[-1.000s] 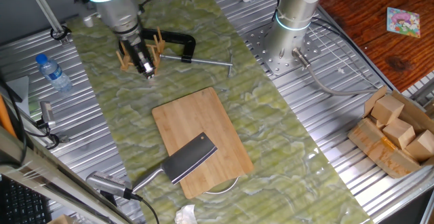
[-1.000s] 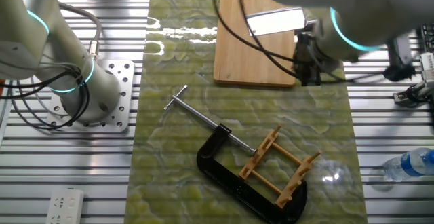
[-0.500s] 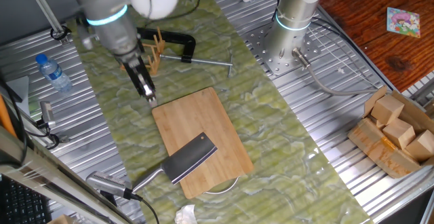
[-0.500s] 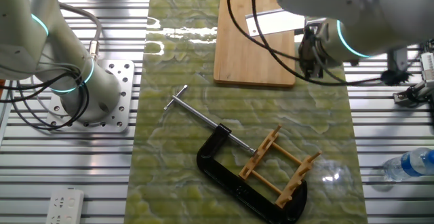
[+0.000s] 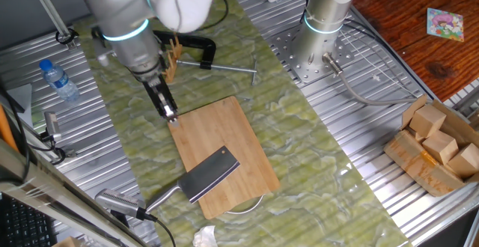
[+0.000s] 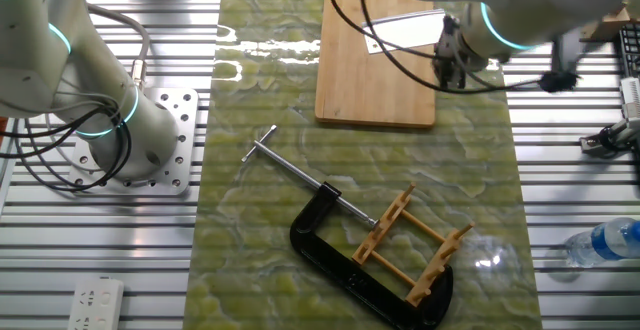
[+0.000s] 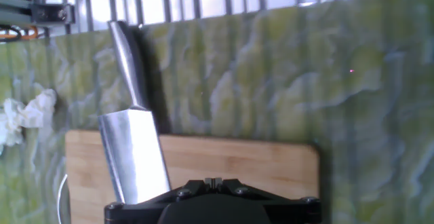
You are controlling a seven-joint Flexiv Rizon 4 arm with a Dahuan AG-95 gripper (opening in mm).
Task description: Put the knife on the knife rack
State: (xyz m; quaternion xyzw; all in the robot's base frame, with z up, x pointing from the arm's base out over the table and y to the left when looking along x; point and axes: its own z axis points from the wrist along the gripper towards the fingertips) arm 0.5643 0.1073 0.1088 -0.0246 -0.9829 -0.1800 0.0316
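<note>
**Colleague:** Where's the knife?

**Me:** I see the knife (image 5: pixel 209 174) lying flat on the bamboo cutting board (image 5: pixel 221 154), blade on the wood, handle sticking off the board's edge over the green mat (image 5: pixel 299 142). In the hand view the knife (image 7: pixel 133 142) runs away from the camera, handle farthest.

**Colleague:** And the tool?

**Me:** The tool (image 5: pixel 169 114) hangs over the board's corner nearest the knife rack (image 5: pixel 171 52), well apart from the knife. It carries nothing (as far as I can see), and its fingers are closed.

**Colleague:** The rack?

**Me:** In the other fixed view the knife rack (image 6: pixel 415 248) sits on the mat inside the bow of a black C-clamp (image 6: pixel 340 260), with no knife on it. A water bottle (image 5: pixel 58 79) stands on the desk (image 5: pixel 389 202) off the mat.
</note>
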